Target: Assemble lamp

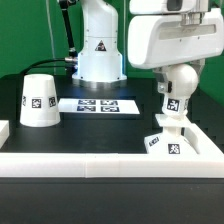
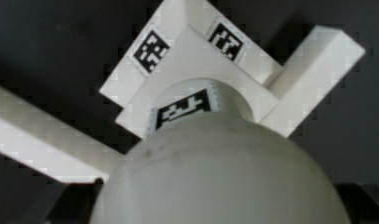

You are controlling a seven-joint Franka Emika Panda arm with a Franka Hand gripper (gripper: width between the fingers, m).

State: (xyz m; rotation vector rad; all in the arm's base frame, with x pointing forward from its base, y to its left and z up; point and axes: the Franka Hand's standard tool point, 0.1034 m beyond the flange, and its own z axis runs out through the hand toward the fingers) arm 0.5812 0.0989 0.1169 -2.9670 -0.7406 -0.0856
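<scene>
My gripper (image 1: 179, 72) is shut on the round head of the white bulb (image 1: 172, 104) and holds it upright, stem down, over the flat square base (image 1: 163, 144). The stem's foot touches or nearly touches the base. The base lies in the corner of the white frame at the exterior view's right front. In the wrist view the bulb (image 2: 207, 165) fills the middle between my gripper's (image 2: 212, 208) dark fingers (image 2: 58, 200), with the tagged base (image 2: 182, 48) behind it. The conical shade (image 1: 41, 100) stands wide end down at the exterior view's left.
The marker board (image 1: 97, 104) lies flat in the middle, in front of the arm's pedestal (image 1: 99, 50). A raised white frame wall (image 1: 90, 160) runs along the front and up the right side, and also shows in the wrist view (image 2: 321, 68).
</scene>
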